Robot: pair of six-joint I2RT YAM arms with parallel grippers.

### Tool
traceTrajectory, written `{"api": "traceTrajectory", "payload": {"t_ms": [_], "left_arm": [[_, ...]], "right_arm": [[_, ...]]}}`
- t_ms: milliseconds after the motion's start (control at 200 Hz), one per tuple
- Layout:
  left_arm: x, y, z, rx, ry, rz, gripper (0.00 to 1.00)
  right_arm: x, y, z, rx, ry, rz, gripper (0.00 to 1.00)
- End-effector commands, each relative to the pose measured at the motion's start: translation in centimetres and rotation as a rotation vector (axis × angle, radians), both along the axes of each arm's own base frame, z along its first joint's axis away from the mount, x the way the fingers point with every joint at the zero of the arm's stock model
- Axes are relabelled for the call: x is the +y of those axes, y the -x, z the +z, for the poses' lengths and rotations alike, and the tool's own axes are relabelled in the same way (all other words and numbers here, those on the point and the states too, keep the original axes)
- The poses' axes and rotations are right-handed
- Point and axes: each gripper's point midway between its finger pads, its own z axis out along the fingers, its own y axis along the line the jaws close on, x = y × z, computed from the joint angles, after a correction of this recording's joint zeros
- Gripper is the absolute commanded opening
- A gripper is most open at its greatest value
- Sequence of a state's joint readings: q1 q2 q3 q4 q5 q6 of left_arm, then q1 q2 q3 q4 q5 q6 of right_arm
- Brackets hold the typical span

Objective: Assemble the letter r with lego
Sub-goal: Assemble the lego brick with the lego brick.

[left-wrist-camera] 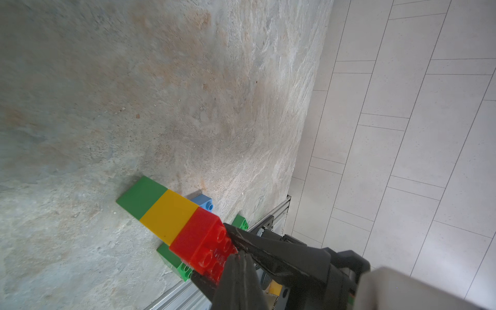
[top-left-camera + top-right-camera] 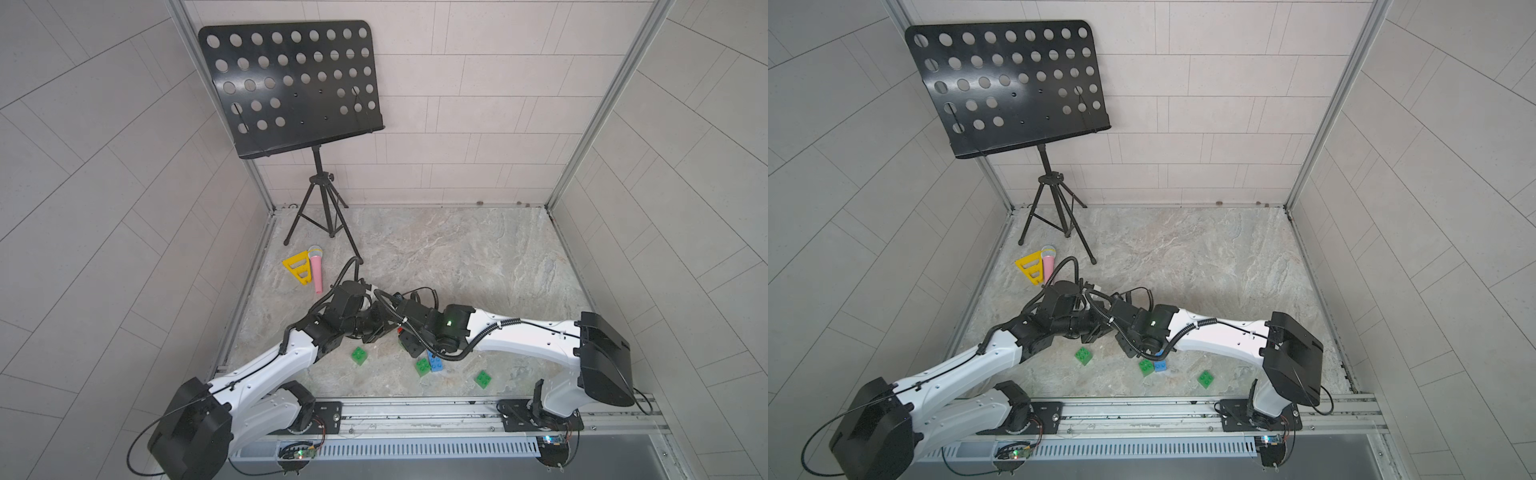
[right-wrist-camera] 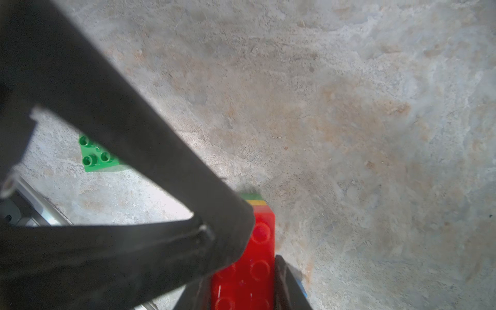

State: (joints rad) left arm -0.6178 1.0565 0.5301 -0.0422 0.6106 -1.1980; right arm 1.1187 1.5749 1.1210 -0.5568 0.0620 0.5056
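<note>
Left wrist view: the left gripper is found closed, tips pressed on the studs of the red brick, judged to seat it on the yellow brick and green brick. The red brick is clamped by the right gripper, steadying the stack upon the table.

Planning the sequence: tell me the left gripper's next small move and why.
Probably lift the shut left gripper off the red brick: it looks flush on the yellow brick, the right gripper grips it, and loose green bricks wait on the table.
</note>
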Motion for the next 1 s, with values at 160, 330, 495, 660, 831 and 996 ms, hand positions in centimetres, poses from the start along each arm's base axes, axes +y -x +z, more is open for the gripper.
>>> {"api": "traceTrajectory", "payload": {"t_ms": [160,330,495,660,831,996], "left_arm": [[-0.4,1.1,-1.0,0.025,0.011,-0.027,0.0],[-1.0,1.6,-1.8,0.044,0.013,-0.045,0.0],[-1.7,2.0,-2.5,0.063,0.003,-0.071,0.0],[-1.8,2.2,-3.2,0.079,-0.011,-0.073,0.0],[-1.4,2.3,-3.8,0.089,-0.026,-0.062,0.0],[-1.1,2.6,-4.5,0.106,-0.045,-0.057,0.0]], "right_arm": [[-0.5,0.5,-1.3,0.027,0.055,-0.01,0.0],[-0.7,0.6,-1.2,0.023,0.066,-0.01,0.0],[-0.8,0.6,-0.9,0.019,0.068,-0.01,0.0],[-0.8,0.6,-0.6,0.012,0.065,-0.01,0.08],[-0.7,0.5,-0.4,0.008,0.059,-0.012,0.13],[-0.6,0.5,-0.5,0.011,0.054,-0.008,0.14]]}}
